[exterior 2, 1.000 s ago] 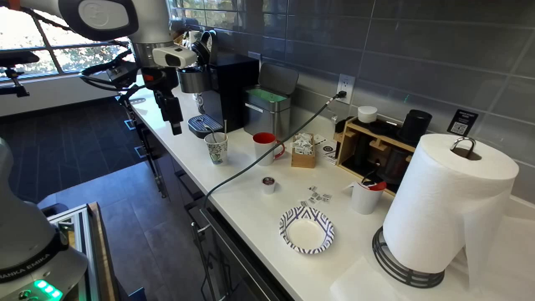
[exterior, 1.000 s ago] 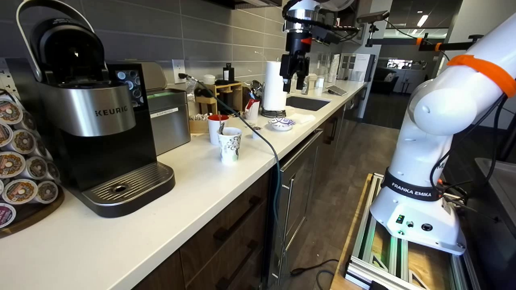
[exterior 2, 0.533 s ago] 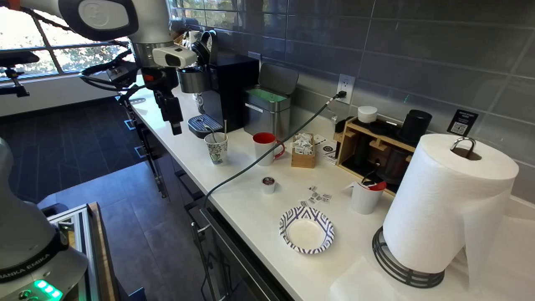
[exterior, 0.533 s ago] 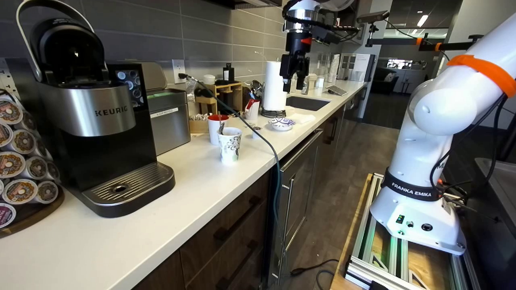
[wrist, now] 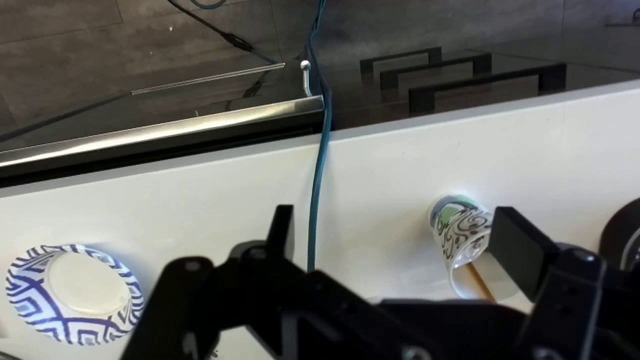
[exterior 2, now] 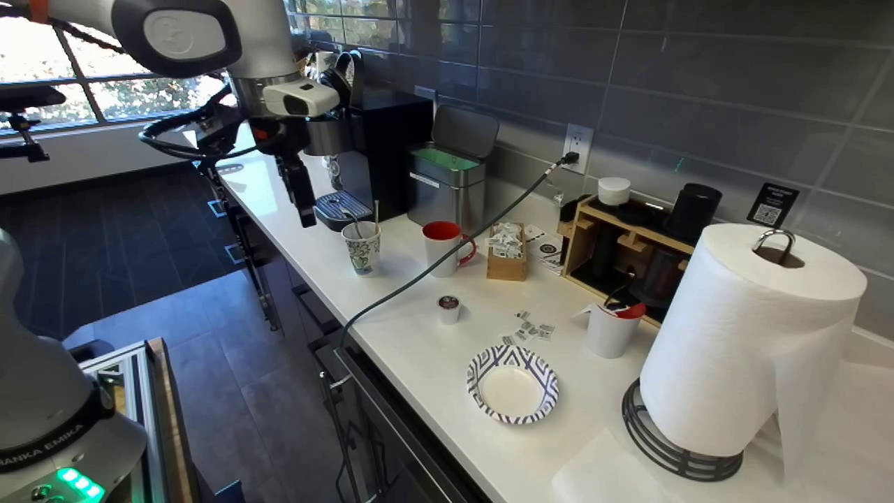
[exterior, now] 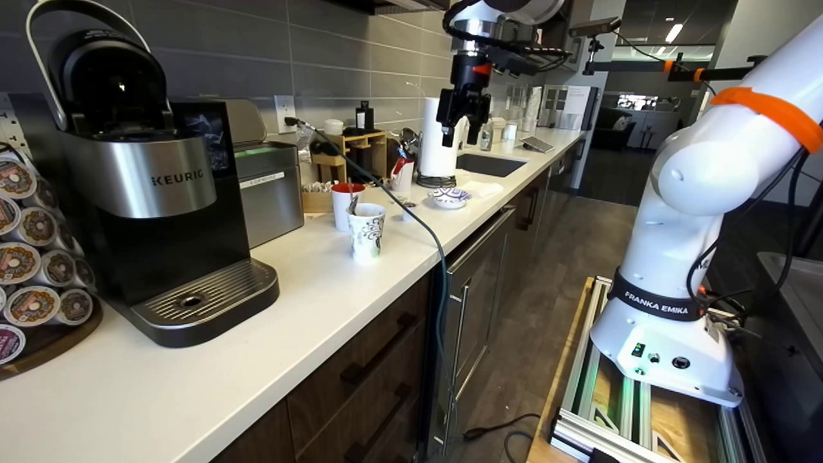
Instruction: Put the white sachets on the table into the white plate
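Several small white sachets (exterior 2: 529,330) lie loose on the off-white table (exterior 2: 419,370), beside the plate. They are tiny in an exterior view (exterior: 406,203) and cannot be made out in the wrist view. The white plate (exterior 2: 512,392) is a low round dish with a blue-patterned rim; it also shows in an exterior view (exterior: 449,201) and at the left of the wrist view (wrist: 87,290). My gripper (exterior: 461,137) is open and empty, high above the counter, pointing down. In the wrist view (wrist: 395,225) its fingers are wide apart, with the plate off to the left.
A patterned cup (exterior 2: 362,249) with sticks, a red-lined mug (exterior 2: 441,250), a coffee pod (exterior 2: 448,309) and a wooden box (exterior 2: 507,265) of packets stand near. A cable (exterior 2: 447,258) crosses above the counter. A paper towel roll (exterior 2: 747,349) and a white container (exterior 2: 611,332) stand beyond the plate.
My gripper has moved slightly toward the tiled wall, still high and open. The coffee machine's screen has changed. The sachets, plate and other objects have not moved.
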Action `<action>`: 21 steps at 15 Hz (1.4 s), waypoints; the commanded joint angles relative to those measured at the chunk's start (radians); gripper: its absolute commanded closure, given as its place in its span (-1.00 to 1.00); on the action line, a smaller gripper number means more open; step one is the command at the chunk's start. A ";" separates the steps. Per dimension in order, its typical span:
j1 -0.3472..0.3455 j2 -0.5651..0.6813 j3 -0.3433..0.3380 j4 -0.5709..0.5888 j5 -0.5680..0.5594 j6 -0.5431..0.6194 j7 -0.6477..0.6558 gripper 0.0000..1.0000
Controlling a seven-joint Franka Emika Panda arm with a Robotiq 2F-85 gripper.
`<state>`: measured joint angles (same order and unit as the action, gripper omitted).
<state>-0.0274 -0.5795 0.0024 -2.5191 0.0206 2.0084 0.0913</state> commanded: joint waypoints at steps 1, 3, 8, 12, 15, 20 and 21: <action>-0.047 0.082 0.006 -0.007 -0.012 0.148 0.091 -1.00; -0.075 0.131 0.004 -0.006 -0.037 0.212 0.114 -1.00; -0.146 0.248 -0.012 0.014 -0.117 0.278 0.175 -1.00; -0.136 0.250 -0.032 0.010 -0.096 0.265 0.147 -1.00; -0.135 0.257 -0.033 0.015 -0.096 0.265 0.147 -1.00; -0.135 0.257 -0.033 0.017 -0.096 0.265 0.147 -1.00; -0.135 0.257 -0.033 0.018 -0.096 0.265 0.147 -1.00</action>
<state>-0.1738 -0.3229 -0.0194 -2.5028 -0.0710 2.2759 0.2351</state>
